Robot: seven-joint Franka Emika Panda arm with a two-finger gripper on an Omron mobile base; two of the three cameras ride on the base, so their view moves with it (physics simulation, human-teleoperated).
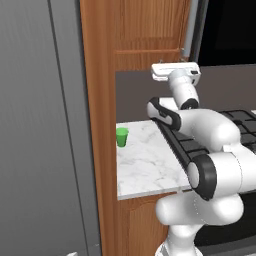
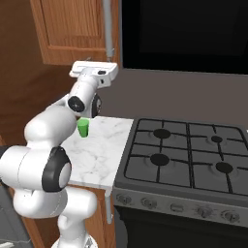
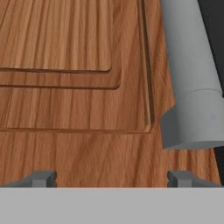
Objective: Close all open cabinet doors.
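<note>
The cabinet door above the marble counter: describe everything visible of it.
The cabinet door is reddish-brown wood with recessed panel framing. A grey bar handle runs vertically along its right edge, ending near the lower corner. The gripper is raised to the door's bottom edge; the hand view shows the wood grain close up between parted fingertips. Contact cannot be told.

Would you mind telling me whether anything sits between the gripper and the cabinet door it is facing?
Nothing visible does. The gripper faces the lower part of the cabinet door with bare wood directly ahead. The grey bar handle lies off to one side, outside the fingers. The green cup stands on the counter below, well clear.
</note>
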